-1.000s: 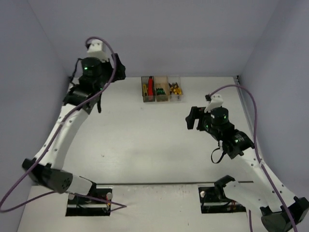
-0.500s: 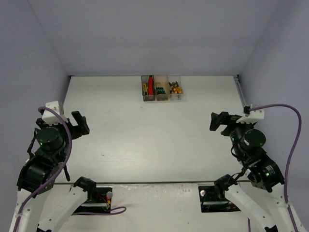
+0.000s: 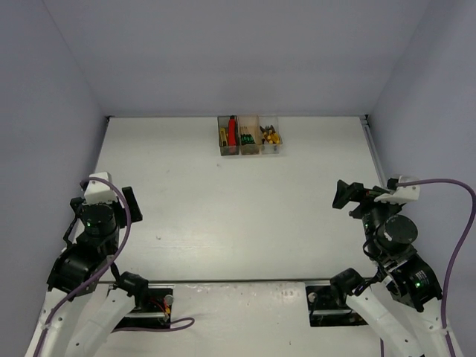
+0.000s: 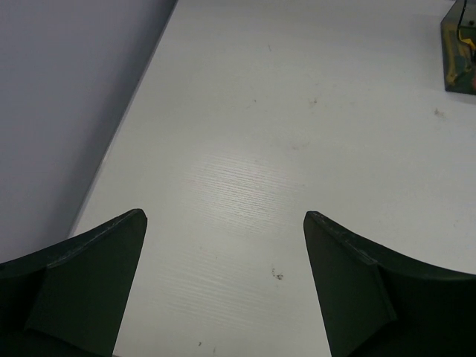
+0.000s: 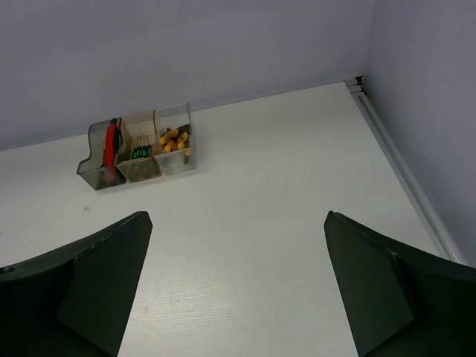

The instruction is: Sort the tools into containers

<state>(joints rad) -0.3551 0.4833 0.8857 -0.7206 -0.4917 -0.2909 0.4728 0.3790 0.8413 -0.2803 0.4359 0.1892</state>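
Observation:
Three small bins stand in a row at the table's far edge. The smoky grey bin [image 3: 227,138] [image 5: 100,160] holds a red-handled cutter [image 3: 232,132] [image 5: 111,141] and a yellow tool. The orange-tinted bin [image 3: 249,137] [image 5: 140,158] holds black-green screwdrivers [image 5: 141,152]. The clear bin [image 3: 271,138] [image 5: 176,147] holds yellow-handled tools [image 5: 174,139]. My left gripper [image 3: 125,204] [image 4: 224,217] is open and empty over the near left of the table. My right gripper [image 3: 344,195] [image 5: 238,216] is open and empty over the near right. Both are far from the bins.
Purple-grey walls close the table on the left, back and right. A metal rail [image 5: 405,175] runs along the right edge. The grey bin's corner [image 4: 460,52] shows at the top right of the left wrist view. The arm bases [image 3: 141,305] sit at the near edge.
The left arm has pulled back toward the near left; the right has moved to the right and up. Both grippers stay open and empty.

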